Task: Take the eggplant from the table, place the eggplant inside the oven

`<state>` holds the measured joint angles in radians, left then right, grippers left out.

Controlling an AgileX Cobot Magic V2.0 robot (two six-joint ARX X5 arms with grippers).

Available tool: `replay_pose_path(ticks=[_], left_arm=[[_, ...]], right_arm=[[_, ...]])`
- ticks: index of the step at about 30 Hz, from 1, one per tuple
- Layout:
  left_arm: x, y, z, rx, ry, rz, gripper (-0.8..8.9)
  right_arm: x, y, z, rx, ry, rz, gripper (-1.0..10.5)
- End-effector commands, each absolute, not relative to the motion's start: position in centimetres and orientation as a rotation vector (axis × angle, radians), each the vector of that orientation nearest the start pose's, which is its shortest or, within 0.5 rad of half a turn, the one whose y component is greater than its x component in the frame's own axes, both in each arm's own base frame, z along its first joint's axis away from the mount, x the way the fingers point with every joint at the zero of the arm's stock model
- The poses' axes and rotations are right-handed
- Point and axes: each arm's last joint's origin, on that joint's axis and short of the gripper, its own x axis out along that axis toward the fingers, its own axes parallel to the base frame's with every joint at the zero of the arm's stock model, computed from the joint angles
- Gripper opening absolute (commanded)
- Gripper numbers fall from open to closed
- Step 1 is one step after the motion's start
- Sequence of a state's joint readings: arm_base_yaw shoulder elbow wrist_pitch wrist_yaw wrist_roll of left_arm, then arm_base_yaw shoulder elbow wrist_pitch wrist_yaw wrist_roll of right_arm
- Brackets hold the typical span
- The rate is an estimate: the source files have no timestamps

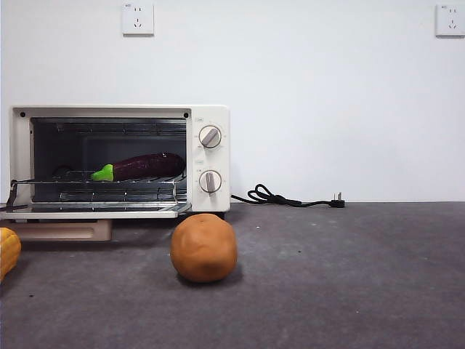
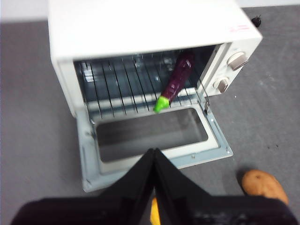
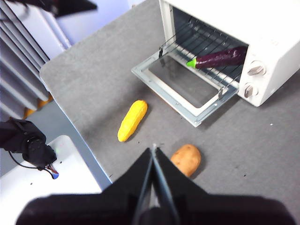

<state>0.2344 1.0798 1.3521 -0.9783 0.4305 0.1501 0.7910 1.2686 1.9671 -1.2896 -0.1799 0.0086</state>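
Closed and empty, the left gripper (image 2: 153,152) hangs high up, short of the oven's (image 1: 211,116) lowered door (image 2: 154,136); the right gripper (image 3: 153,151), also clenched on nothing, hovers over the table (image 1: 349,276) near a potato (image 1: 204,247). Inside, the eggplant (image 1: 142,166) lies on the wire rack (image 1: 94,185). A corn cob (image 1: 7,251) is cut off.

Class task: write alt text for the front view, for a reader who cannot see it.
A purple eggplant with a green cap lies on the wire rack inside an open cream-white oven, whose door is folded down. On the grey table in front sits a round orange-brown potato; a black power cord trails beside the oven.
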Motion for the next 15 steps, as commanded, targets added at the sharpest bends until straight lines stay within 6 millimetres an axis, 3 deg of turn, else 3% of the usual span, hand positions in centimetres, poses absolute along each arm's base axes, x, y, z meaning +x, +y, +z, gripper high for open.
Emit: replay_pose_path(ticks=[1,8,15], left_arm=[[19.3,4.5,36.6,-0.172,0.706,-0.23,-0.06],[20.2,7.2,29.0,-0.359,0.734,-0.227,-0.06],[21.1,8.5,23.2,-0.44,0.813,-0.201,-0.06]], right_arm=[[10.8,11.7,50.9,-0.181,0.561,0.941,-0.1],[9.1,9.7,51.4,-0.19,0.528,0.893,-0.1],[8.0,8.5,51.5,-0.201,0.519,0.858,-0.1]])
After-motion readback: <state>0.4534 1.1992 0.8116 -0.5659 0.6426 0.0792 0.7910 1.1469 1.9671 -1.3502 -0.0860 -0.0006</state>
